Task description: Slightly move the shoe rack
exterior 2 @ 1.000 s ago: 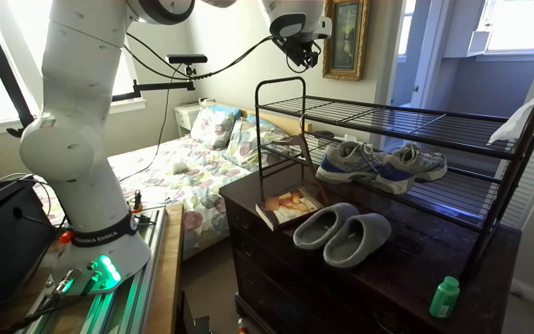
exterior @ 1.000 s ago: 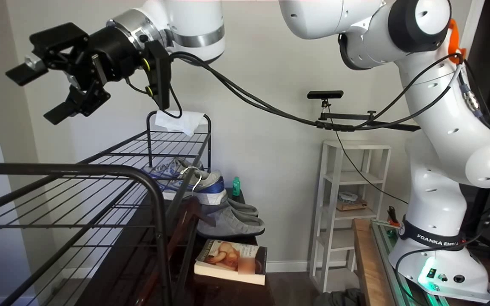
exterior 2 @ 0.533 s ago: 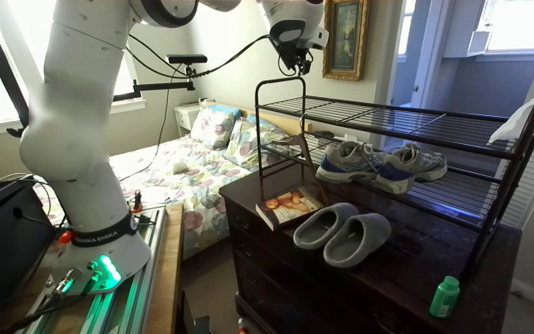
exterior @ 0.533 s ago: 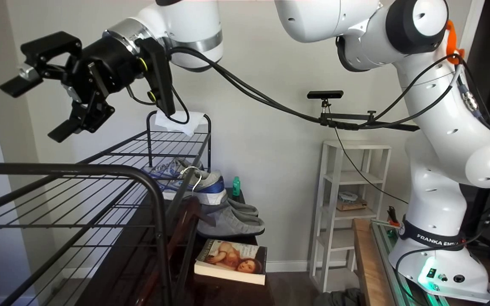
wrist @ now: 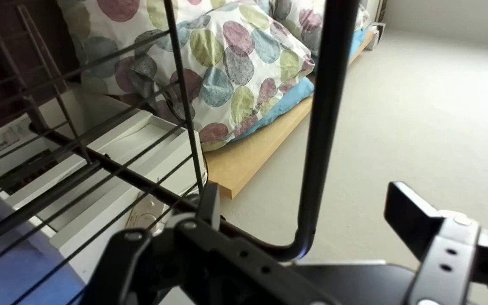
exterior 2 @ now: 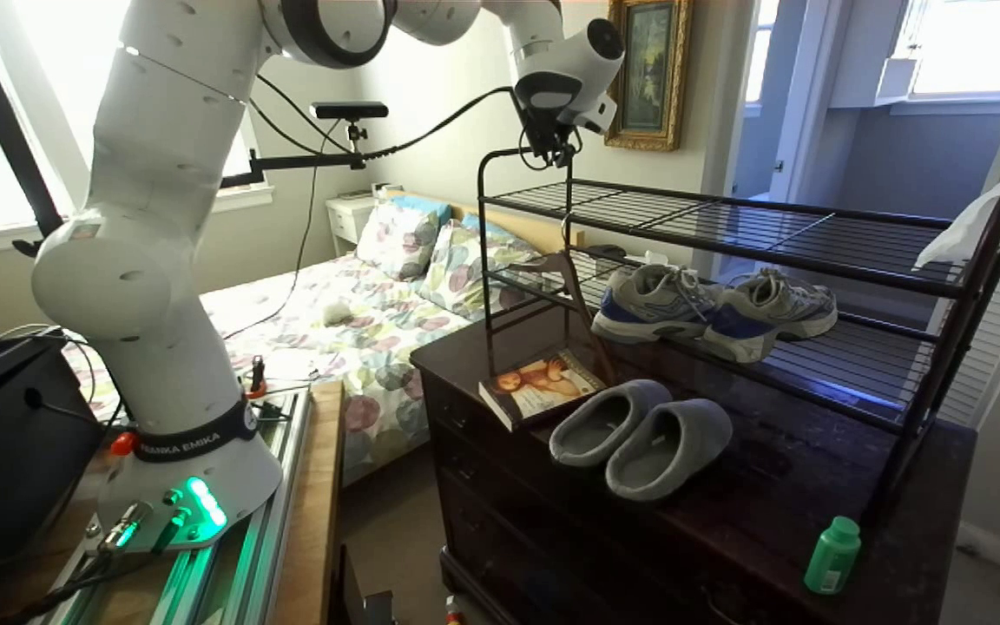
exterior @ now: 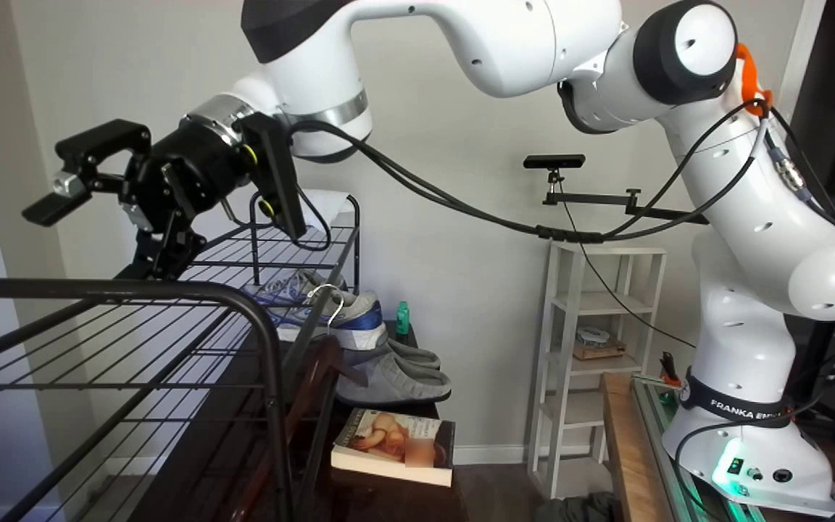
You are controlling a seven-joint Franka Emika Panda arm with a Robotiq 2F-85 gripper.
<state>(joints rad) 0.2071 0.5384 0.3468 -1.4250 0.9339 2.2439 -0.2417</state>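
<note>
The shoe rack point(exterior: 272, 362) is a large black metal rack with a rounded tube frame and thin wire shelves. It stands on a dark dresser in an exterior view point(exterior 2: 752, 253). My gripper point(exterior: 95, 239) is open and empty at the rack's raised end rail; in an exterior view the rail partly hides the lower finger. It also shows above that end in an exterior view point(exterior 2: 562, 158). In the wrist view the rail point(wrist: 328, 110) runs between the open fingers point(wrist: 307, 209), with space on both sides. I cannot tell whether a finger touches it.
Grey-blue sneakers point(exterior 2: 656, 304) sit on the lower shelf. A brown hanger point(exterior 2: 571, 282) hangs from the rack. A book point(exterior 2: 543, 388), grey slippers point(exterior 2: 674, 451) and a green bottle point(exterior 2: 833, 555) are on the dresser point(exterior 2: 769, 495). A white cloth point(exterior 2: 986, 213) drapes the far end.
My open gripper has come down toward the rack's raised end rail, its lower finger passing partly behind the rail in an exterior view. The rack has not moved.
</note>
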